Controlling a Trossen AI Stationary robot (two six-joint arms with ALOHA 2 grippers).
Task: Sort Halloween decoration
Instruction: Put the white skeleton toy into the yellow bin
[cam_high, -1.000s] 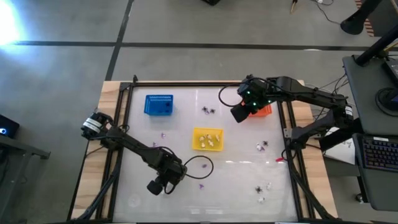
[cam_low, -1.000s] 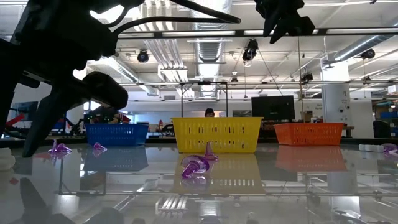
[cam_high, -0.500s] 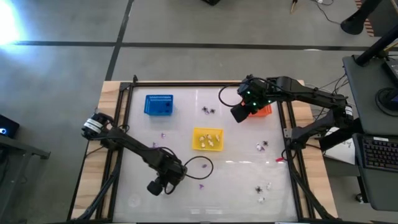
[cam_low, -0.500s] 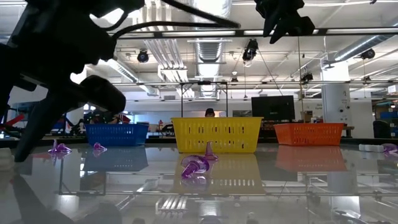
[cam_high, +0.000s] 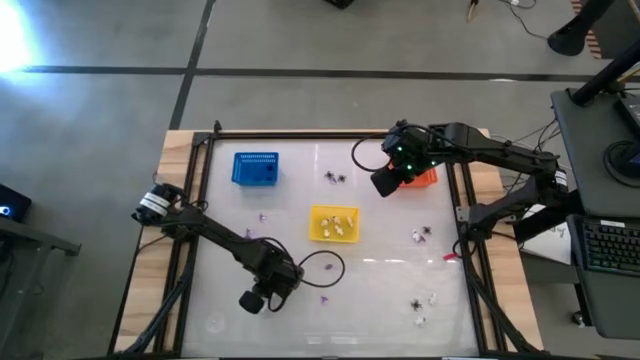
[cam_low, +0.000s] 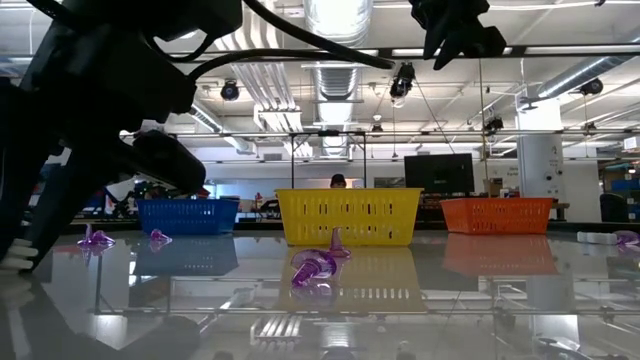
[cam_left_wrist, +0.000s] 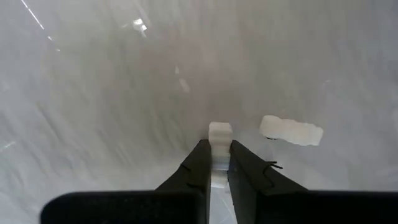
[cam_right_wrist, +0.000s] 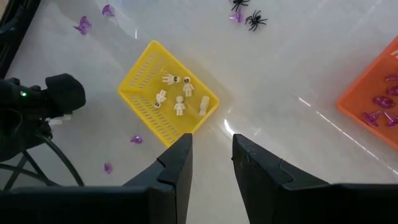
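My left gripper (cam_high: 250, 300) is low over the near left of the clear tabletop, shut on a small white trinket (cam_left_wrist: 219, 132). A second white trinket (cam_left_wrist: 291, 129) lies on the table just beside it. My right gripper (cam_right_wrist: 211, 152) hangs open and empty, high above the table near the orange basket (cam_high: 424, 178). More Halloween decoration is scattered around: purple pieces (cam_high: 323, 297), black spiders (cam_high: 335, 177) and white pieces (cam_high: 430, 298). My left gripper pinches the white trinket between its two fingertips (cam_left_wrist: 200, 152), and the trinket's end (cam_left_wrist: 219, 129) pokes out past them. The fingers come from above, slanting steeply down. Whether the trinket is off the tabletop, I cannot tell.
A blue basket (cam_high: 256, 168) stands far left. A yellow basket (cam_high: 318, 232) in the middle holds white figures (cam_right_wrist: 177, 93). The orange basket holds purple pieces (cam_right_wrist: 373, 117). A black frame (cam_high: 192, 230) borders the table. A purple piece (cam_low: 315, 268) lies before the yellow basket.
In the low view my left gripper has dipped slightly lower toward the tabletop. The baskets and the loose trinkets have stayed where they were.
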